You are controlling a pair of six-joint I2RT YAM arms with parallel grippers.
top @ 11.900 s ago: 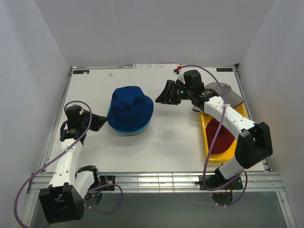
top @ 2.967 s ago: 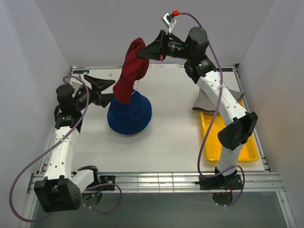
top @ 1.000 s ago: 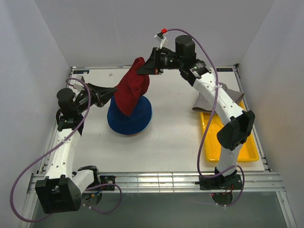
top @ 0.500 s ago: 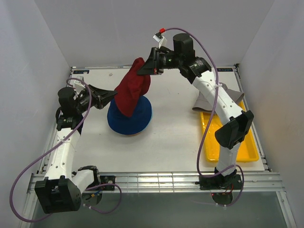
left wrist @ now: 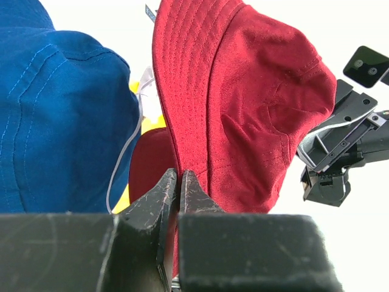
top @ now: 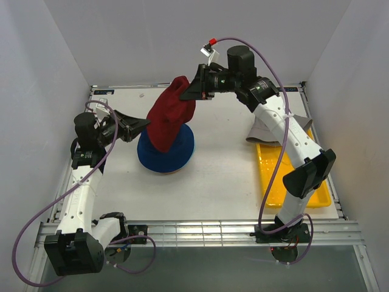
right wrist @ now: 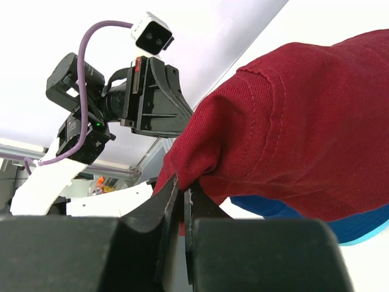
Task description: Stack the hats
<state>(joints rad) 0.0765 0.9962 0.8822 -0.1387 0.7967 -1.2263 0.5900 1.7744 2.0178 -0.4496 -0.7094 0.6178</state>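
- My right gripper [top: 193, 92] is pinched shut on the crown of the dark red hat [top: 170, 115] and holds that part high above the table. In the right wrist view both fingers are closed with a fold of red fabric between them.
- My left gripper [top: 141, 125] is clamped on the brim of the same hat, lower down. In the left wrist view the jaws are narrow, with the stitched brim caught at the tips.
- The dark red hat hangs slanted between the two grippers, directly over the navy hat [top: 179, 152]. From above its lower part overlaps the navy crown. I cannot tell whether the two are touching.
- Progress, as I read it: the navy hat tops a pile left of the table's middle. A thin sliver of another colour shows at its near rim, but I cannot make out which hats lie underneath.
- I judge the red one to be mid-placement: lifted and spread, not yet seated on the pile.
- The grey hat [top: 260, 135] lies crumpled at the far end of the yellow tray [top: 273, 173], well apart from the pile, so it is left to do.
- The table [top: 225, 182] is plain, flat and white, with a metal rail [top: 200, 230] along the near edge where the arm bases sit.
- White walls [top: 36, 91] close in the left, right and far sides, and the light is bright and even.
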